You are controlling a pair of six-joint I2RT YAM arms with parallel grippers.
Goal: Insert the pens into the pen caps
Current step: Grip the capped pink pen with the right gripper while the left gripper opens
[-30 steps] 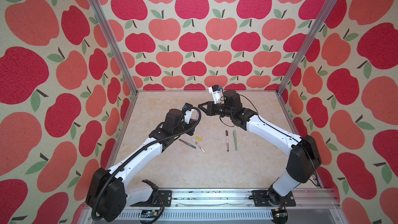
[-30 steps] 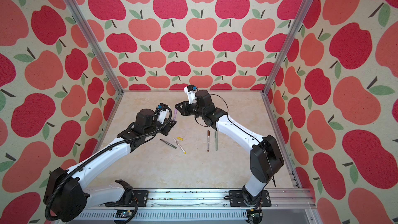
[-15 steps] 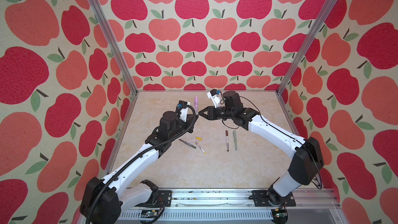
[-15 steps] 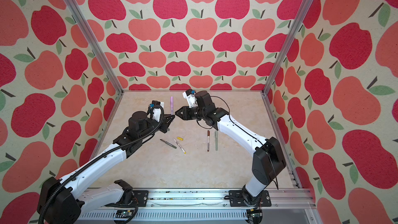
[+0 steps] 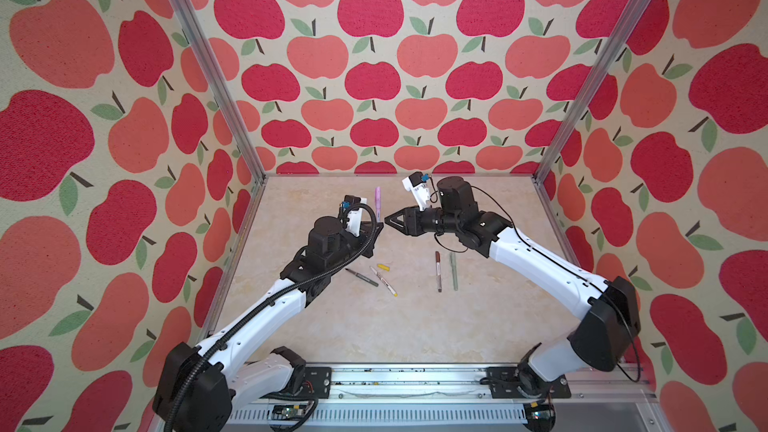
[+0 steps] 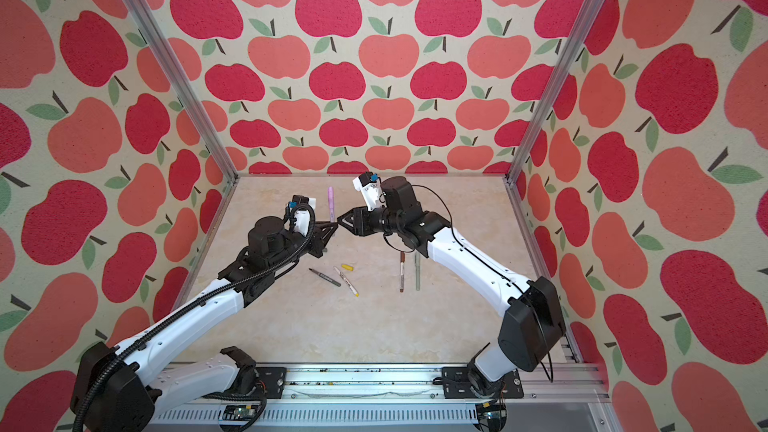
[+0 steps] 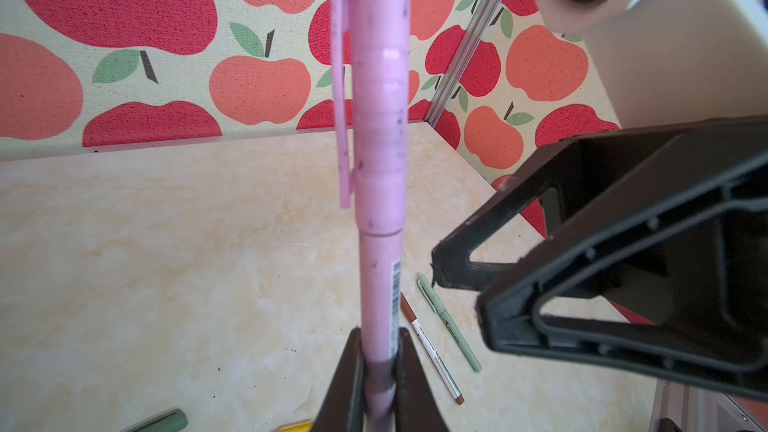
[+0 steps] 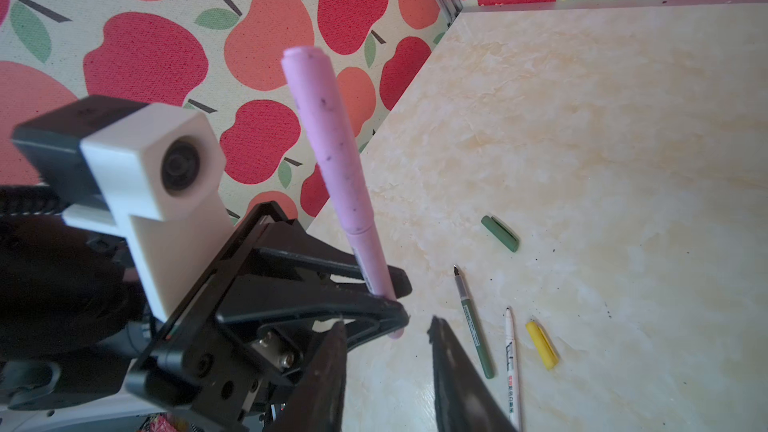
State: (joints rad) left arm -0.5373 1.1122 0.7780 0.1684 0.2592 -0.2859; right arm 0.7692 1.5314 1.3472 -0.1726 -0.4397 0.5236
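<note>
Left wrist view: the lilac-pink pen (image 7: 380, 201) stands upright, cap seated over its top end, and the left claw (image 7: 378, 340) pinches the bare lower barrel. The right claw (image 7: 457, 290) hangs just beside it, jaws spread and empty, clear of the pen. This 1 looks finished and ready to lay down, I'd say. Down on the table (image 8: 623, 118), the brown pen (image 7: 432, 355) and sage pen (image 7: 451, 326) lie side by side, apparently capped. The dark green pen (image 8: 473, 326) and white-and-yellow pen (image 8: 512, 363) lie bare, nearer the left arm. The 2 loose caps, the dark green cap (image 8: 500, 233) and yellow cap (image 8: 541, 344), sit empty nearby.
</note>
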